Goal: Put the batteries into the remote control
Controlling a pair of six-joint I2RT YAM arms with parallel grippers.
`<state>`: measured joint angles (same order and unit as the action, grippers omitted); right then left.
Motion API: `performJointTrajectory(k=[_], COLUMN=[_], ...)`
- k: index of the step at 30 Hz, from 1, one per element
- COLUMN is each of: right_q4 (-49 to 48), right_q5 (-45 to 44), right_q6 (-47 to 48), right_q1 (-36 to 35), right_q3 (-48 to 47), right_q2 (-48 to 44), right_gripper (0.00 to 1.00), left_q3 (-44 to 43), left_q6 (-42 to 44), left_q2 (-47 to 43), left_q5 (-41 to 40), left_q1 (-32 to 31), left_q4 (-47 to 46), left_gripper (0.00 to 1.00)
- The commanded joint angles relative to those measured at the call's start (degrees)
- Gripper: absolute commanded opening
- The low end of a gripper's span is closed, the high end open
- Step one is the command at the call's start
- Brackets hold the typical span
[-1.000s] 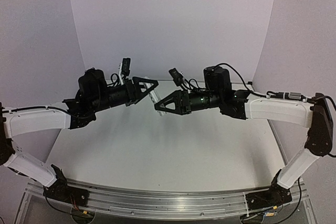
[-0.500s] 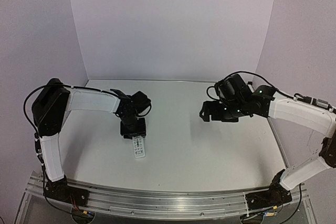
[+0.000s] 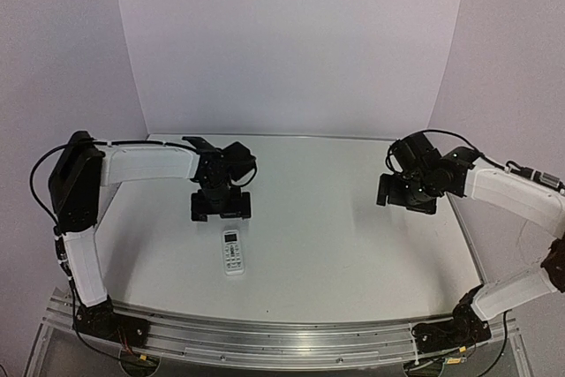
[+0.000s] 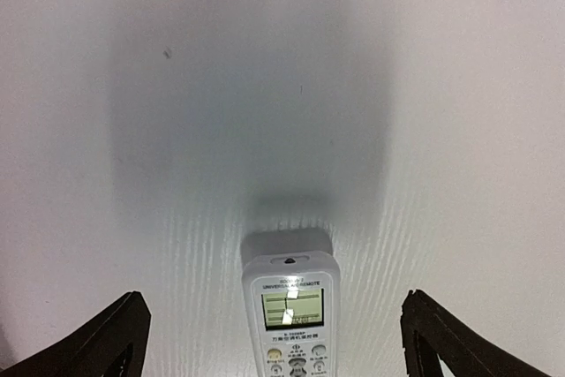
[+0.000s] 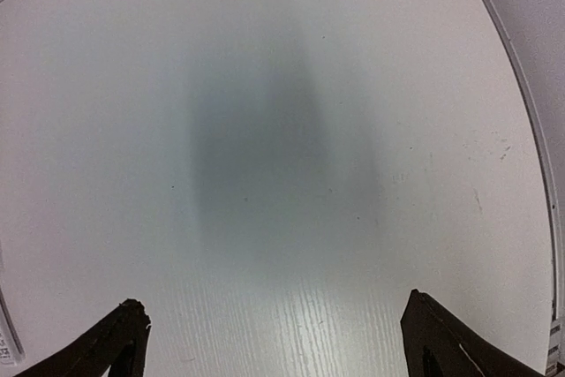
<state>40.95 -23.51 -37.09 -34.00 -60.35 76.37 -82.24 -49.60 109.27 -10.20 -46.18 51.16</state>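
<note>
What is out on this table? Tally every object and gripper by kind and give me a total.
White rectangular remote control with grey buttons: 1
Black two-finger grippers: 2, the left gripper and the right gripper, both open
Blue cylindrical batteries: 0 in view
Total: 3

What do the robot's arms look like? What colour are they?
The left arm and right arm are smooth white shells with chunky black joints. Each ends in a black claw, the left claw and the right claw, with two pointed fingers. Thin black cables loop beside them.
</note>
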Motion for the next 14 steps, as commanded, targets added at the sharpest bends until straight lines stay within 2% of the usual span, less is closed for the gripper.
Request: performJointTrajectory(k=[1, 4, 6, 8, 10, 14], right_q4=[1.06, 1.06, 1.06, 1.13, 1.15, 1.12], right_q5=[-12.03, -19.74, -22.9, -23.54, -23.38, -23.81], right_q6=[2.27, 1.9, 1.6, 1.35, 0.17, -2.34], right_q1=[0.33, 0.34, 0.34, 0.33, 0.34, 0.32], right_q3=[3.1, 6.03, 7.67, 8.97, 10.73, 13.48], right_q2=[-6.2, -9.85, -11.74, -13.35, -14.91, -17.81], right_gripper=[0.96, 0.96, 0.97, 0.97, 0.97, 0.96], left_q3=[3.08, 13.6, 20.83, 23.72, 24.22, 25.29], left_q6=[0.2, 4.5, 8.87, 10.0, 10.58, 12.04], left_q2=[-18.0, -29.42, -36.08, -39.47, -40.66, -42.34], left_q5=[-14.47, -11.23, -10.01, -5.64, -4.54, -4.69], left_q1=[5.07, 18.65, 25.44, 30.77, 32.8, 32.99], left_q4=[-2.71, -13.49, -21.56, -24.36, -24.03, -25.1], left_gripper=[1.0, 1.0, 1.0, 1.0, 1.0, 1.0])
